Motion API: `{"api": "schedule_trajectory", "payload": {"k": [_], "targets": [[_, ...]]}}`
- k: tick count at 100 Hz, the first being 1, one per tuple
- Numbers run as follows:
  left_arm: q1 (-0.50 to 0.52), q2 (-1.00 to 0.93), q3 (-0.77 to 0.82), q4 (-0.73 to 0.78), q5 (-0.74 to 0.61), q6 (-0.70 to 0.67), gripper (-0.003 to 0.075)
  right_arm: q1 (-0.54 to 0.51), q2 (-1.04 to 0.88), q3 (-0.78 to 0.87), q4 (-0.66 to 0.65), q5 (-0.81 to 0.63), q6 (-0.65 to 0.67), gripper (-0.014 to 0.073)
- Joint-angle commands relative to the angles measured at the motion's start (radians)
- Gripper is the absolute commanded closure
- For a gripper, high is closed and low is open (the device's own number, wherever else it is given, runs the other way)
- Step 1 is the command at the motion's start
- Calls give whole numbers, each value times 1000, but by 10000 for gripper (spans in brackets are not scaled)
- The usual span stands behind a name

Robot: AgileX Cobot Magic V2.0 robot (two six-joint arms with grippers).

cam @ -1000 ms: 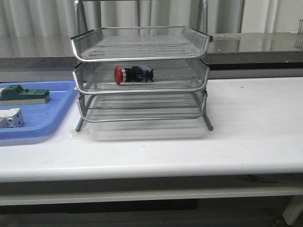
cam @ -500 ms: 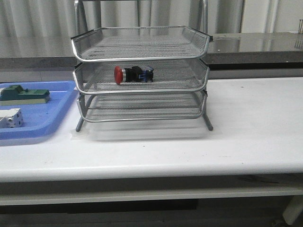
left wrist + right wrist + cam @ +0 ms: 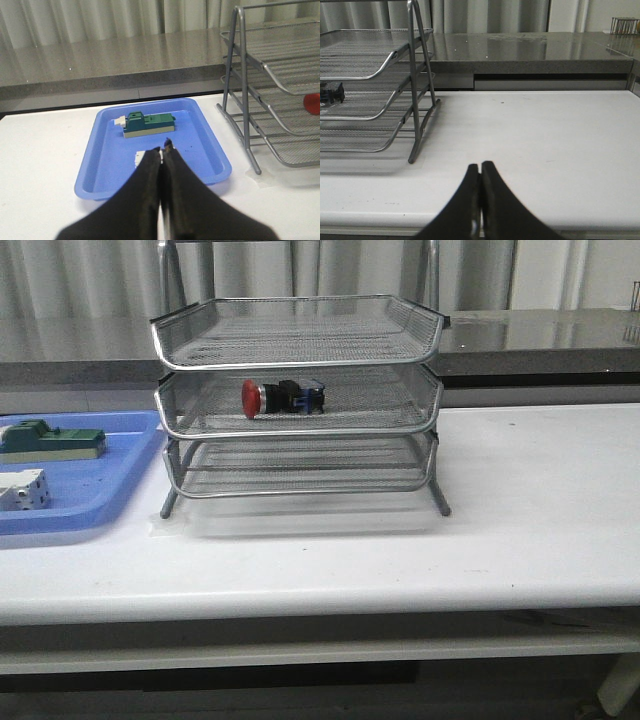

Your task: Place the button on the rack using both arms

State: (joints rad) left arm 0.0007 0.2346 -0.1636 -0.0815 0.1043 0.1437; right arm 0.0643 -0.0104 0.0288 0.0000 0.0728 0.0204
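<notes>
Only left gripper moved, button (image 3: pixel 281 397) unchanged on rack (image 3: pixel 298 405)

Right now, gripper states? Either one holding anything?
Left gripper: jaws closed, holding nothing, in front of the blue tray.
Right gripper: jaws closed, holding nothing, above the table.

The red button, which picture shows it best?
The front view: the whole button lies on its side in the rack's middle tier. The left wrist view catches only its red head, the right wrist view only its dark rear end.
</notes>
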Motion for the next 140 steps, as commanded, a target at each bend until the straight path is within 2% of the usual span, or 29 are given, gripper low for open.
{"api": "schedule_trajectory", "payload": {"k": [1,36,64,140], "targets": [[-1,-39,16,54,-104,-114,741,-8,-21,-19,-5,-83,-1,651],[-1,-270,162,97,-122,-175,741,-8,-21,-19,-5,-83,-1,651],[-1,-270,217,163,-159,-255,741,-8,-21,-19,-5,-83,-1,651],[-1,-270,217,165,-157,-254,741,-8,-21,-19,-5,-83,-1,651]]}}
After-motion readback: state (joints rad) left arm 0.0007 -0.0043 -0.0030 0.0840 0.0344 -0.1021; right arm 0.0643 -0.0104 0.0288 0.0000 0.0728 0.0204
